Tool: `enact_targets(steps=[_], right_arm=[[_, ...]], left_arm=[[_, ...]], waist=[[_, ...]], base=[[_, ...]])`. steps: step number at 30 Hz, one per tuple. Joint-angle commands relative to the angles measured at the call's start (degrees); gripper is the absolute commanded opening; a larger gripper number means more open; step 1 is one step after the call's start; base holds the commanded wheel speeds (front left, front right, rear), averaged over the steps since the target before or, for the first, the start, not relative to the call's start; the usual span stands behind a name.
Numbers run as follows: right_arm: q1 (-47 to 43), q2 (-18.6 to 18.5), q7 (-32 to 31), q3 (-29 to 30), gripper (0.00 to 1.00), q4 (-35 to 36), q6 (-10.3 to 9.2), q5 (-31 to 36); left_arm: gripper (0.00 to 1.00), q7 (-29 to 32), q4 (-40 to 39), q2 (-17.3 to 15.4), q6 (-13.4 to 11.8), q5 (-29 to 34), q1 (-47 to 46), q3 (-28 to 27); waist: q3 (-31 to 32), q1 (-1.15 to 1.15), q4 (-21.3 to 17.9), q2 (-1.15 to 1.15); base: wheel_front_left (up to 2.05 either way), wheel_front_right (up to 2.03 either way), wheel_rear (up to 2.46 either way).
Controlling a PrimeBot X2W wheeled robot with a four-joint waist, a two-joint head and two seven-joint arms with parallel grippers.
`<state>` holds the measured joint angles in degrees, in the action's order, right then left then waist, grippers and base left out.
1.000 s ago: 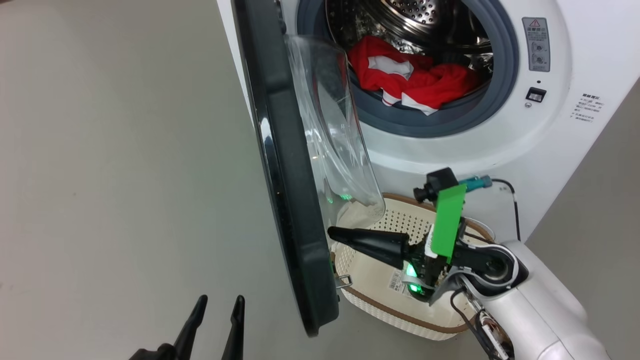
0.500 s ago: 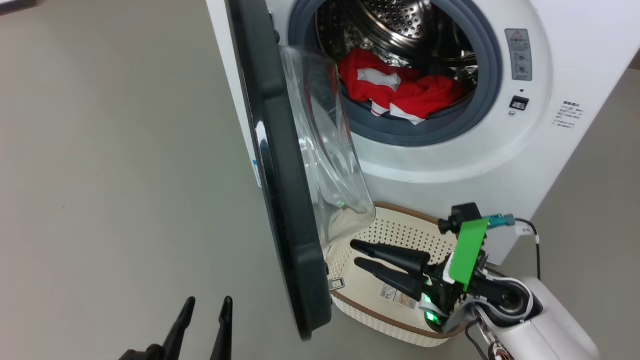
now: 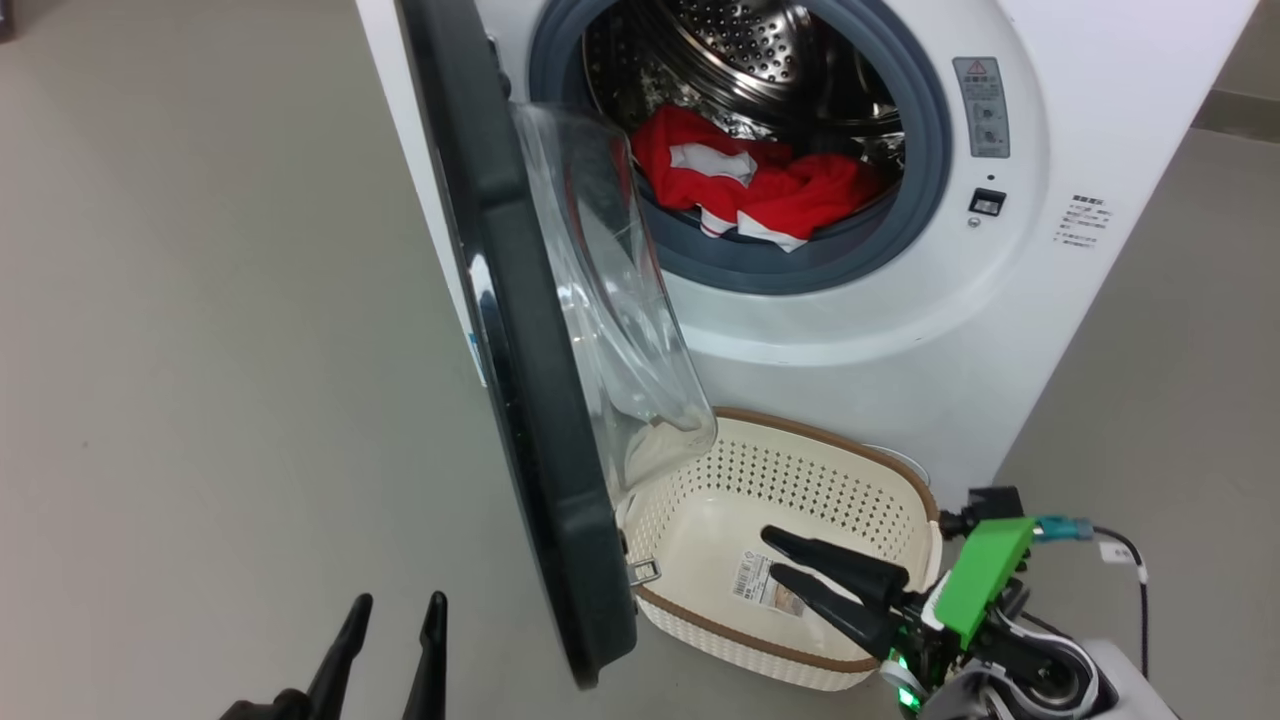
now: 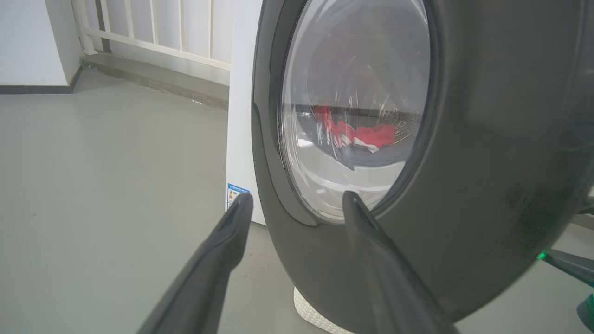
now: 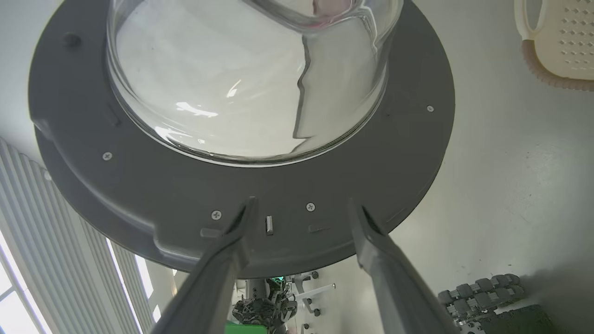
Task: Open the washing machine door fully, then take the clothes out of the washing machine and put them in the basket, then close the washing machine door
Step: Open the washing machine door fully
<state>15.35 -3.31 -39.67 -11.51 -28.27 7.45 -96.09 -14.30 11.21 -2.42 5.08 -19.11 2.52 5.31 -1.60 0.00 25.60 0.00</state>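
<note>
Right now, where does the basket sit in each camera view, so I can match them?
Head view: the basket is low centre, on the floor, right of the open washing machine door.
Left wrist view: a pale sliver at the bottom edge, under the door.
Right wrist view: top right corner.
Shared landmark: the door's bulging glass window, seen in all three.

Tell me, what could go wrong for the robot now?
1. The door sticks out, its glass bowl over the left end of the basket; the right arm could bump it when reaching for the drum.
2. The open right fingers sit well above the basket; lowering carelessly might hook its rim and drag it.
3. The clothes lie crumpled, spilling onto the grey ring; a shallow pinch may catch one fold and drop them on the floor.
</note>
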Motion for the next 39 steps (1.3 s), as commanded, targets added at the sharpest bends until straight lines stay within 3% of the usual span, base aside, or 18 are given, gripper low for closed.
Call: enact_targets(steps=[1, 13, 17, 29, 33, 39], right_arm=[[-0.3, 0.3, 1.3, -0.1, 1.0, 1.8, 0.03, 1.1], [-5.2, -1.8, 16.0, -0.3, 1.0, 3.3, 0.03, 12.2], [-6.4, -3.9, 24.9, -1.7, 1.0, 3.6, 0.03, 17.3], [-7.1, -11.8, 51.1, -14.0, 1.0, 6.6, 0.03, 26.6], [-6.3, -13.7, 54.4, -17.2, 1.0, 5.2, 0.03, 30.8], [-7.7, -11.1, 54.6, -7.6, 1.0, 6.8, 0.03, 49.3]], left_arm=[[1.0, -0.7, -1.1, -0.5, 0.5, 0.6, -0.3, -2.3], [1.0, -0.7, -0.7, -0.5, 0.9, 0.6, -0.1, -4.0], [1.0, -0.7, -0.6, -0.5, 1.0, 0.5, -0.1, -4.4], [1.0, -0.7, -0.2, -0.5, 0.9, 0.3, -0.3, -5.1], [1.0, -0.7, -0.2, -0.5, 1.0, 0.4, -0.3, -5.2], [1.0, -0.7, -0.2, -0.5, 1.0, 0.3, -0.6, -5.5]], waist=[[0.0, 0.0, -0.5, 0.0], [0.1, 0.0, -2.4, 0.0], [0.1, 0.0, -2.8, 0.0], [0.2, 0.0, -3.3, 0.0], [0.2, 0.0, -3.4, 0.0], [-0.1, 0.0, -3.5, 0.0]], base=[[0.0, 0.0, 0.0], [0.0, 0.0, 0.0], [0.0, 0.0, 0.0], [0.0, 0.0, 0.0], [0.0, 0.0, 0.0], [0.0, 0.0, 0.0]])
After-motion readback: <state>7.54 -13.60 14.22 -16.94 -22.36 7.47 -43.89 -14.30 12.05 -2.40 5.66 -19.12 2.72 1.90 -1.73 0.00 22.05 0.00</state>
